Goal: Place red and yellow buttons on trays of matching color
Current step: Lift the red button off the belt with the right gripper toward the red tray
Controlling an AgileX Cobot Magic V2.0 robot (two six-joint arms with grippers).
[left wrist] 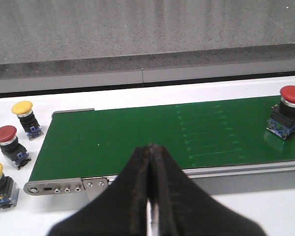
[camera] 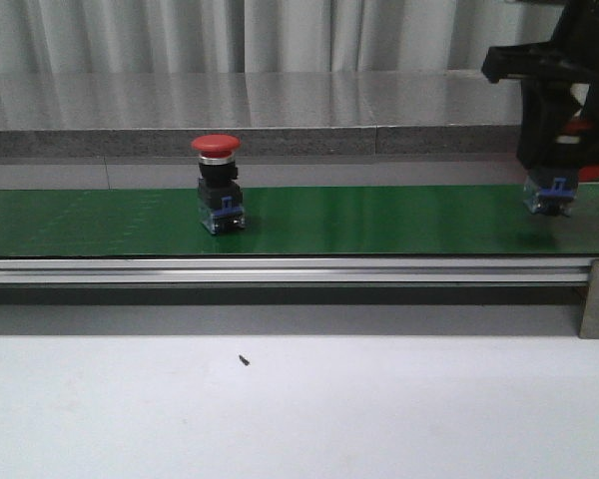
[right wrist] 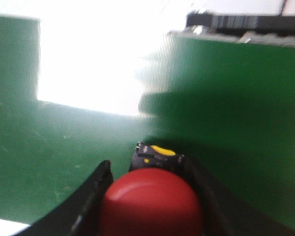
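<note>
In the front view a red button [camera: 218, 196] stands upright, mushroom cap up, on the green belt [camera: 379, 220], while the right gripper [camera: 549, 190], cut off at the frame edge, hides all but the base of a second button [camera: 549, 197]. From the left wrist, the left gripper [left wrist: 151, 196] shows its jaws pressed together on nothing above the belt's end, with two yellow buttons [left wrist: 26, 118] and a red one [left wrist: 10, 146] upright on the white counter [left wrist: 265, 211]. The right wrist view is blurred, yet its jaws clasp the glossy red-capped button.

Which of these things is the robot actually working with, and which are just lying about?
Part of the job:
- red button standing on the belt
- red button between the right gripper fingers
- spare red and yellow buttons beside the belt's end

Just there:
- green conveyor belt
- white table
- idle left gripper
</note>
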